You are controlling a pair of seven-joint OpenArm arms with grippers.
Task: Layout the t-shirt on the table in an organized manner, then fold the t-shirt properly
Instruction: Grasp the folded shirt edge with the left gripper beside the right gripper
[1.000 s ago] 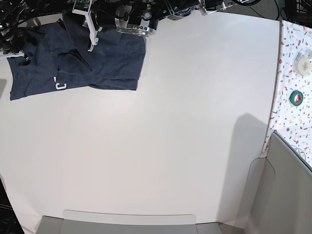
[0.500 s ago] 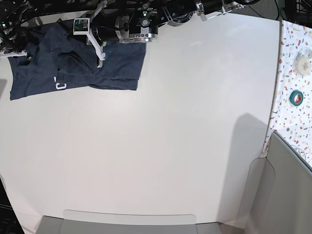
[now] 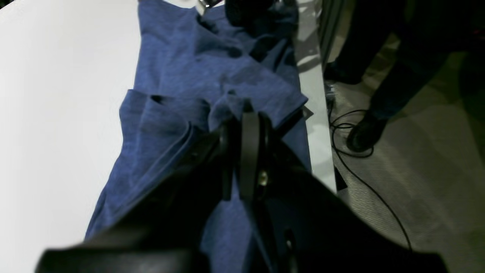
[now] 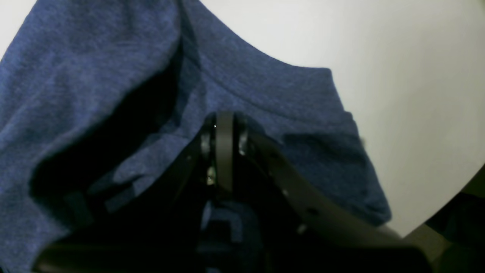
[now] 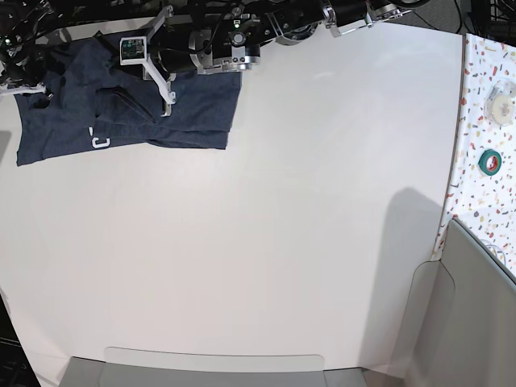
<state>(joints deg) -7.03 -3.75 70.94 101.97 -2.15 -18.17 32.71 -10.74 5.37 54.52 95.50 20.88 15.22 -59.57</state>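
Observation:
The dark navy t-shirt [image 5: 193,113] lies crumpled in the far left corner of the white table [image 5: 282,226], with a bit of white lettering [image 5: 98,143] showing at its front edge. My left gripper [image 5: 168,98] reaches over the shirt's middle. In the left wrist view this gripper [image 3: 246,110] is shut, with a raised fold of the t-shirt [image 3: 182,57] bunched at its tip. At the shirt's left end, my right gripper [image 4: 224,121] is shut and empty above the t-shirt [image 4: 75,57].
A speckled strip [image 5: 484,72] runs along the right side and carries a green tape roll [image 5: 489,161] and a pale roll [image 5: 501,105]. Grey bins stand at the front [image 5: 210,367] and at the right [image 5: 476,322]. Beyond the table edge are floor cables and a shoe [image 3: 360,136].
The left gripper swung down and to the right over the shirt, then held nearly still. The shirt's outline has hardly changed.

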